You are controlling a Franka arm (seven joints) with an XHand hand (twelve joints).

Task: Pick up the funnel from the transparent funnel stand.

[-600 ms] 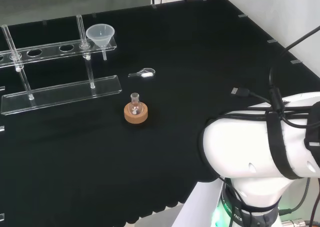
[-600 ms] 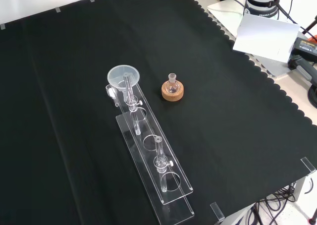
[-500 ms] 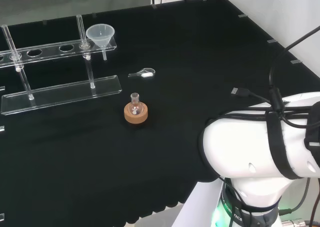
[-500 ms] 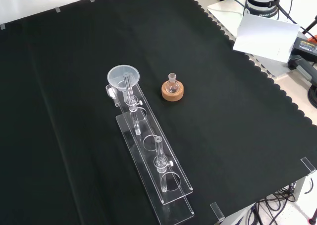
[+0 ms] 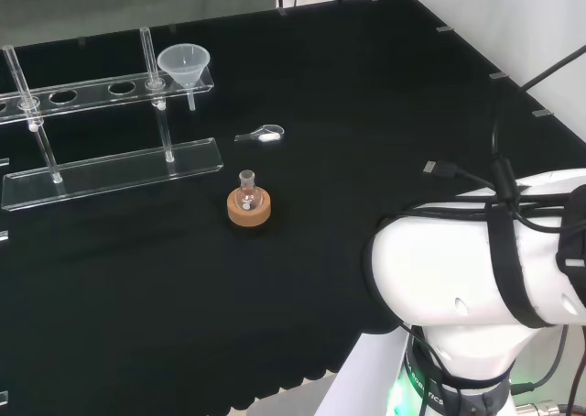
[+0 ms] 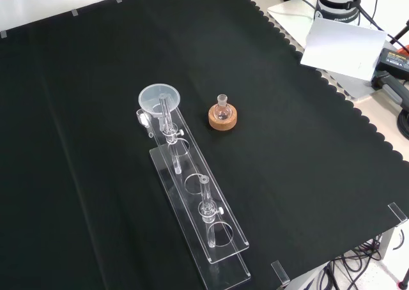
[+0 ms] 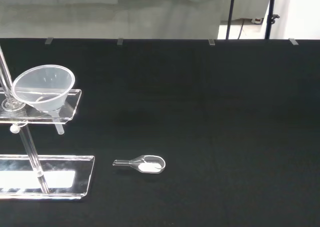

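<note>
A clear funnel [image 5: 184, 66] [image 6: 160, 100] [image 7: 43, 87] sits in the end hole of the transparent funnel stand [image 5: 110, 170] [image 6: 211, 239] [image 7: 45, 179], its stem hanging below the upper shelf. The stand is a clear rack with a flat base, two upright rods and a shelf with several holes. In the head view it stands at the far left of the cloth. The wrist view looks at the funnel from some distance.
A small round flask [image 5: 246, 194] [image 6: 221, 111] with a little white powder stands on a cork ring [image 5: 249, 211] [image 6: 222, 119] near the stand. A clear scoop with white powder [image 5: 265, 135] [image 7: 145, 164] lies on the cloth. The arm's white link [image 5: 476, 279] rises at the head view's right.
</note>
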